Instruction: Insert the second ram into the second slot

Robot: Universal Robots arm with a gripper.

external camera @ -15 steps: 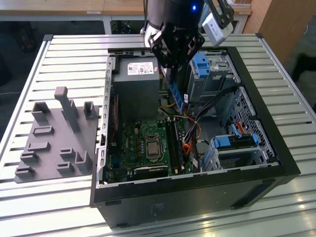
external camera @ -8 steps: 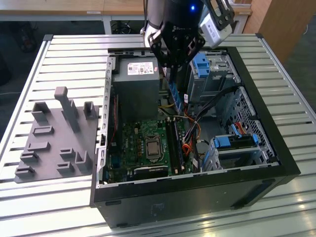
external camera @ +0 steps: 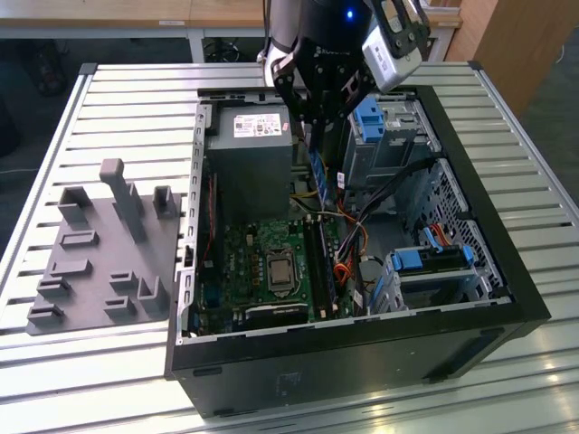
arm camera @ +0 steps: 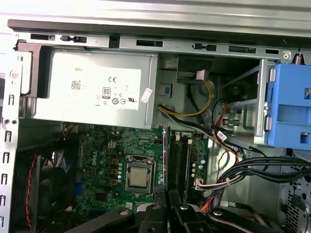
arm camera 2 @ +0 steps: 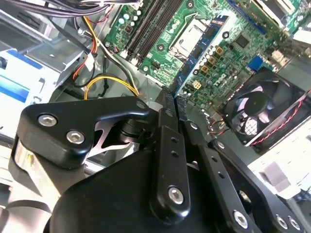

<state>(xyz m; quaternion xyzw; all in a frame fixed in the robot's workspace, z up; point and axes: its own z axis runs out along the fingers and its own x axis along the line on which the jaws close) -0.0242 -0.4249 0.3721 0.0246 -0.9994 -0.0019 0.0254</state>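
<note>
- The gripper (arm camera 2: pixel 176 99) is closed narrowly on the second ram (arm camera 2: pixel 200 53), pinching one end of the blue stick.
- The stick hangs inside the open computer case (external camera: pixel 362 362), above the motherboard (arm camera: pixel 102 165) and near the memory slots (arm camera: pixel 183 155).
</note>
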